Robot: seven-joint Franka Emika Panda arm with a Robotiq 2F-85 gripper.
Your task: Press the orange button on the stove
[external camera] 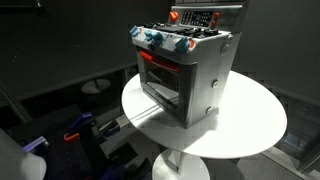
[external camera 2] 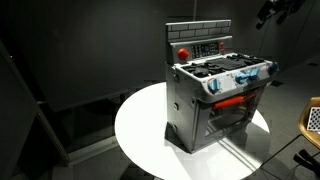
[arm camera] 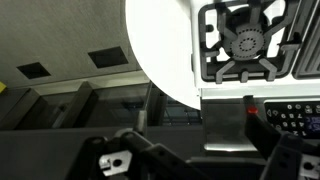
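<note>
The silver-grey toy stove [external camera: 190,80] stands on a round white table [external camera: 250,125], with blue knobs and a red-handled door; it shows in both exterior views [external camera 2: 215,100]. The orange-red button [external camera 2: 183,52] sits at one end of the raised back panel [external camera: 175,17]. In the wrist view I see a burner [arm camera: 245,40], the back panel and the button [arm camera: 250,108]. My gripper [arm camera: 205,160] is open and empty, its fingers wide apart, hovering off the stove. In an exterior view it [external camera 2: 270,14] is high up, well away from the button.
The table rim [external camera 2: 135,140] has bare room around the stove. Blue and red clutter [external camera: 75,130] lies on the dark stand beside the table. A pale chair-like object [external camera 2: 312,120] stands at the frame edge. The surroundings are dark.
</note>
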